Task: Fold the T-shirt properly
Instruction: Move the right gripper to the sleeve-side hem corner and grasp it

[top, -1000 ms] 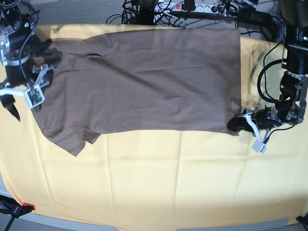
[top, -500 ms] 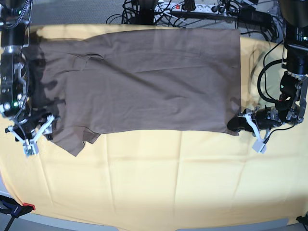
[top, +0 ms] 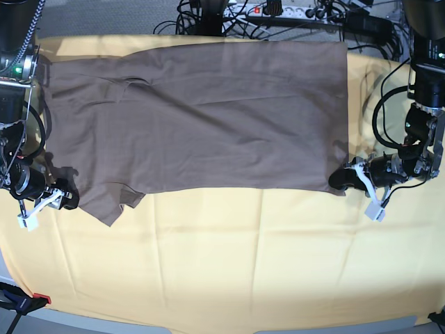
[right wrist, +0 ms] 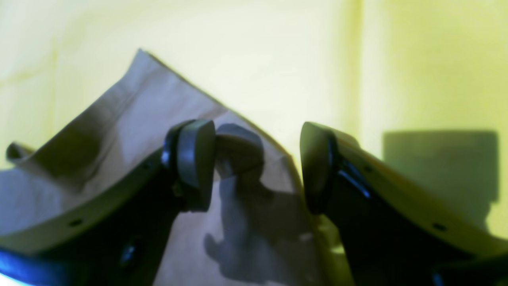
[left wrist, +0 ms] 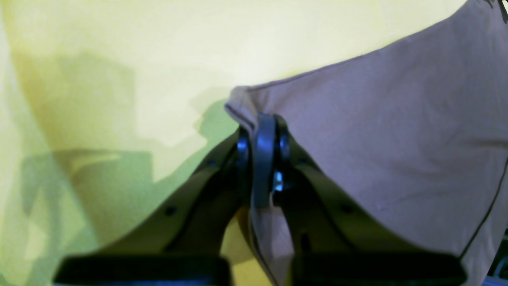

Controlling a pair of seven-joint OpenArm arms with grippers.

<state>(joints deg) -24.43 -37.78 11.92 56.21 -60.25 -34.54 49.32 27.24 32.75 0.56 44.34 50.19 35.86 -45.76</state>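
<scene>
- The T-shirt (top: 201, 115) lies spread flat on the yellow cloth (top: 222, 264), filling the far half of it, with its hem toward the left arm's side and its sleeves toward the right arm's side.
- Your left gripper (left wrist: 262, 131) is pinched tight on the near hem corner of the shirt; in the left wrist view the fabric edge runs straight into the closed jaws, so that corner is secured.
- Your right gripper (right wrist: 258, 159) stands wide apart and holds nothing. In the right wrist view one finger sits over the brown fabric and the other over the yellow cloth, so the sleeve's edge lies between them.
- In the base view that gripper sits low at the near sleeve (top: 104, 202), just beside its outer edge.
- The step in hand looks like taking hold of the shirt's near edge at both ends, ready for a lengthwise fold; one end is gripped, the other is not yet.
- Your next move is to close the right gripper on the sleeve edge alone. Check that you catch only the shirt, since the yellow cloth lies directly beneath and could be pinched with it.
- Once both ends are held, lift them together and evenly; thin fabric like this will probably sag and wrinkle if one side leads.
</scene>
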